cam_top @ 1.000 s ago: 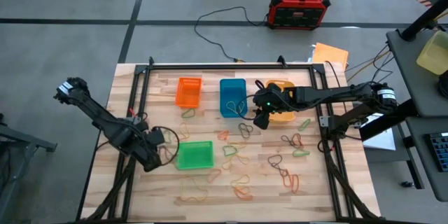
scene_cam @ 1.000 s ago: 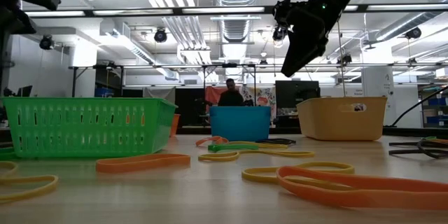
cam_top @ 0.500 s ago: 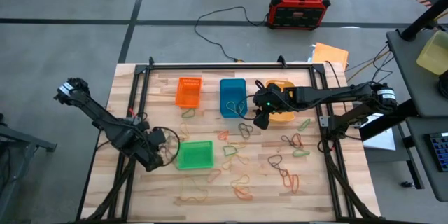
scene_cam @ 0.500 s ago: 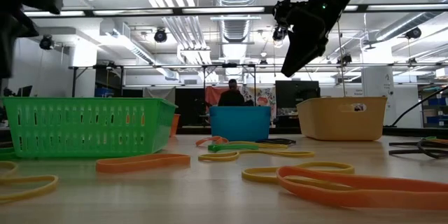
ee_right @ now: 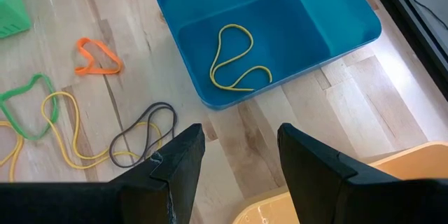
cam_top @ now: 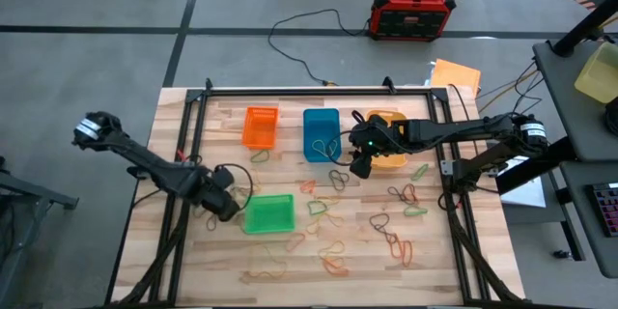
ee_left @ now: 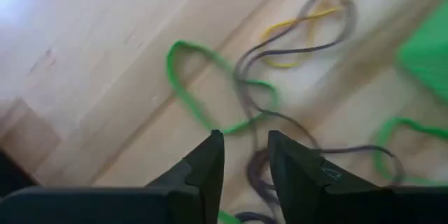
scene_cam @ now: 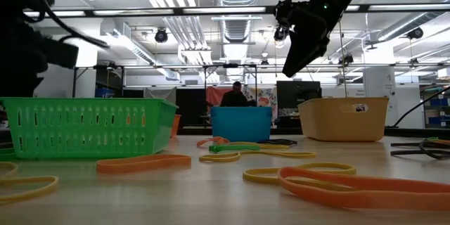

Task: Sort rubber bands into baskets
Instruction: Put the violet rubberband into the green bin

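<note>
Tangle risk: my left gripper [ee_left: 243,155], fingers slightly apart, empty, sits over overlapping green band [ee_left: 187,84] and dark band [ee_left: 294,56]; could snag both.

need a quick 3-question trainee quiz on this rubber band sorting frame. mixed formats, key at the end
1. Multiple choice: what colour is the thin rubber band lying in the blue rectangular plastic basket? A) yellow B) green C) red
2. True or false: the right claw is shut on a band.
3. Short answer: which basket sits closest to the left claw?

Key
1. A
2. False: it is open and empty, above the table beside the blue basket.
3. The bright green slotted plastic basket.
</note>
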Action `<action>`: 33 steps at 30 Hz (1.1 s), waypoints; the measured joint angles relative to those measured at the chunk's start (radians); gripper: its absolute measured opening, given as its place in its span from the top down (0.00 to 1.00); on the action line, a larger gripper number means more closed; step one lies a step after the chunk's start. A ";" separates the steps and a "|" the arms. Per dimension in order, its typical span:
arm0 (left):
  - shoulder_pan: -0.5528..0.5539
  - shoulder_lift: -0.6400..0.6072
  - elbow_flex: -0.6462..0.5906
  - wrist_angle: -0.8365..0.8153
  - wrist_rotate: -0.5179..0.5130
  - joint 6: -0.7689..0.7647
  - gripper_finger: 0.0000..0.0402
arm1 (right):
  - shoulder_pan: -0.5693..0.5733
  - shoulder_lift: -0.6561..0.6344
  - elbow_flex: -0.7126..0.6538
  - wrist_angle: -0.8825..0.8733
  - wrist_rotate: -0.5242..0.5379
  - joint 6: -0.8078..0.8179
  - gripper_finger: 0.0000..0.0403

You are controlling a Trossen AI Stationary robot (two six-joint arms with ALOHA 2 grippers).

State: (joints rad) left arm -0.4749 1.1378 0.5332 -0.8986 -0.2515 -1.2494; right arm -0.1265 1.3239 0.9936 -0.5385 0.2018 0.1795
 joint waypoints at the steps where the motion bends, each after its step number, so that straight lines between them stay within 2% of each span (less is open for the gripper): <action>1: 0.008 0.000 -0.006 0.000 0.011 -0.002 0.75 | 0.000 0.000 0.000 0.000 0.000 0.000 0.56; 4: 0.013 0.000 -0.024 0.028 0.026 -0.002 0.73 | 0.000 0.000 0.000 0.000 0.000 0.000 0.56; 9: 0.013 0.000 -0.068 0.175 0.035 0.002 0.73 | 0.000 0.000 0.000 0.000 0.000 0.000 0.56; 20: 0.013 0.038 -0.086 0.179 0.028 -0.014 0.74 | 0.000 0.000 0.000 -0.001 0.000 0.002 0.56; 23: 0.013 0.057 -0.087 0.184 0.025 -0.006 0.78 | 0.000 0.000 0.000 0.000 0.000 0.001 0.56; 28: 0.013 0.068 -0.071 0.179 0.025 0.034 0.97 | 0.000 0.000 0.000 -0.001 0.000 0.001 0.56; 33: 0.010 0.057 -0.002 0.061 0.026 0.062 1.00 | 0.000 0.000 0.000 -0.002 0.000 0.001 0.56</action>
State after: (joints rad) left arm -0.4647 1.1947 0.5311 -0.8375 -0.2256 -1.1877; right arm -0.1265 1.3239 0.9932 -0.5404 0.2016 0.1802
